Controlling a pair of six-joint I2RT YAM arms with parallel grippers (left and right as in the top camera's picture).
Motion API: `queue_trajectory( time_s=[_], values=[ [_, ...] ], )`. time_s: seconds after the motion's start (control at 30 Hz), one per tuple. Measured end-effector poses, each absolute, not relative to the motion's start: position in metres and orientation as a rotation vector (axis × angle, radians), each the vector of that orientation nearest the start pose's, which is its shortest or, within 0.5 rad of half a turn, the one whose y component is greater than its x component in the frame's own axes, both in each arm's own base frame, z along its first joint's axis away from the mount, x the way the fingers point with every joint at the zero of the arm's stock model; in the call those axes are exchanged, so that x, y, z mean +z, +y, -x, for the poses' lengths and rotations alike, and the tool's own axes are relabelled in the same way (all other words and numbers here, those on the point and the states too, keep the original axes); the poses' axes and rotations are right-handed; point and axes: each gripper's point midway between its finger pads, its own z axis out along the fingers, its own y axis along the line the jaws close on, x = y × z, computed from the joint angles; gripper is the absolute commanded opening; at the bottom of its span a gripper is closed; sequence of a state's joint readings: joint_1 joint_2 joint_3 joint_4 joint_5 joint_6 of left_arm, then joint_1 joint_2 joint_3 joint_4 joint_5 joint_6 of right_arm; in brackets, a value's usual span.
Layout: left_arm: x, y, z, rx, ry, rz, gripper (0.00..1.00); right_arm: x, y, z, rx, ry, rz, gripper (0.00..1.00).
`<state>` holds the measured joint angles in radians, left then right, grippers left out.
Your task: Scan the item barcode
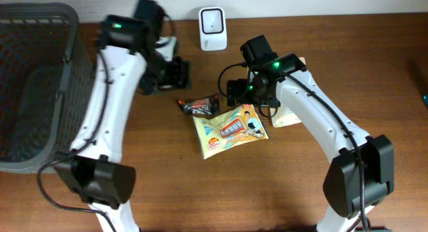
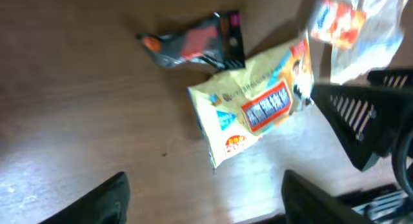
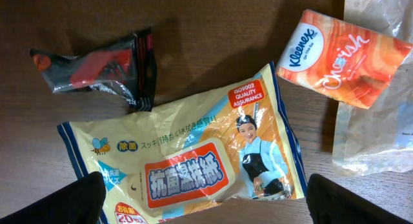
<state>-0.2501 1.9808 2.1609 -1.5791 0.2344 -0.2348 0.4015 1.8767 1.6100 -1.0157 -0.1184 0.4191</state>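
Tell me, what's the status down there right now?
Left gripper open, empty. Right gripper open above yellow packet. Packet flat on table, not held. Black wrapper, tissue pack close beside.

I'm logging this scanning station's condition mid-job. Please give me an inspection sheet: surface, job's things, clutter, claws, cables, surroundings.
Surface: brown wooden table; no spills seen.
Job's things: yellow wipes pack lying flat, printed face up, no barcode showing; white device, likely the scanner, at the far edge.
Clutter: black snack wrapper beside the pack; orange Kleenex pack by a clear plastic bag.
Grippers: left claw open, empty; right claw open above the wipes pack, holding nothing.
Cables: black cables loop at the right wrist, clear of the items.
Surroundings: dark mesh basket beside the left arm.
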Motion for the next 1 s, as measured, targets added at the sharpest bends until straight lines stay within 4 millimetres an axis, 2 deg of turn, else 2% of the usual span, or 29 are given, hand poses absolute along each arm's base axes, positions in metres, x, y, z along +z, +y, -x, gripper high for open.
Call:
queue_trajectory(
  time_s=[0.03,0.07,0.1,0.17,0.2,0.3,0.37,0.47,0.5,0.63,0.77,1.0],
  values=[
    [0.217,-0.147,-0.371,-0.382,3.009,-0.103,0.77,0.124,0.183,-0.38,0.326,2.907,0.0,0.99],
    [0.217,-0.152,-0.37,-0.371,3.005,-0.13,0.67,0.124,0.183,-0.38,0.326,2.907,-0.001,0.99],
    [0.217,-0.159,-0.369,-0.36,2.997,-0.165,0.49,0.124,0.183,-0.38,0.326,2.906,0.0,0.99],
    [0.217,-0.171,-0.369,-0.347,2.972,-0.222,0.05,0.124,0.183,-0.379,0.326,2.908,-0.001,0.98],
    [0.217,-0.177,-0.369,-0.343,2.963,-0.245,0.0,0.124,0.183,-0.38,0.326,2.908,0.0,0.99],
    [0.207,-0.187,-0.363,-0.328,2.98,-0.289,0.0,0.124,0.183,-0.379,0.326,2.908,0.0,0.98],
    [0.177,-0.194,-0.345,-0.294,3.074,-0.338,0.0,0.124,0.181,-0.381,0.305,2.903,-0.003,0.99],
    [0.133,-0.194,-0.334,-0.25,3.17,-0.349,0.0,0.117,0.174,-0.384,0.235,2.905,-0.014,0.99],
    [0.125,-0.193,-0.332,-0.243,3.187,-0.346,0.0,0.115,0.173,-0.385,0.224,2.909,-0.014,0.98],
    [0.113,-0.192,-0.329,-0.237,3.202,-0.341,0.0,0.108,0.171,-0.385,0.202,2.922,-0.017,0.99],
    [0.089,-0.193,-0.319,-0.271,3.241,-0.333,0.0,0.107,0.171,-0.385,0.201,2.923,-0.018,0.99],
    [0.085,-0.196,-0.321,-0.298,3.231,-0.334,0.0,0.107,0.171,-0.385,0.201,2.923,-0.016,0.99]
  ],
)
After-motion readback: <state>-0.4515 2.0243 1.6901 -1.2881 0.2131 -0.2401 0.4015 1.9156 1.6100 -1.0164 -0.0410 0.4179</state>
